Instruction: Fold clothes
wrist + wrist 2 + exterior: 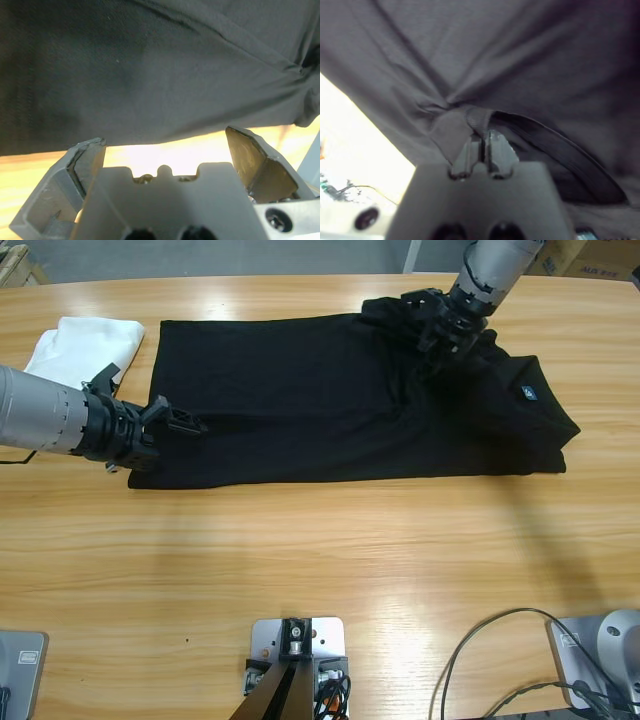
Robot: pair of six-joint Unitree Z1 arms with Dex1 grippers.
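table (330, 560): long, light wood, shiny
shirt (300, 400): black, lies flat across table's far half
white cloth (85, 345): folded, by shirt's end
left fingers (165, 150): spread wide at shirt's edge
right fingers (482, 142): pinching shirt w/ a fold
hidden: shirt's far sleeve under right arm

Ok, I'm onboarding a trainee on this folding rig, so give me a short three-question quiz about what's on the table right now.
1. True or false: the right gripper is shut on the polo shirt.
2. The left gripper is at which part of the shirt? A) collar B) hem end C) chest logo
3. What lies on the table beyond the hem end, behind the left arm?

Key: 1 true; its jaws pinch a fold of fabric. 2 B; jaws open, fabric edge just in front. 3 a white folded garment.
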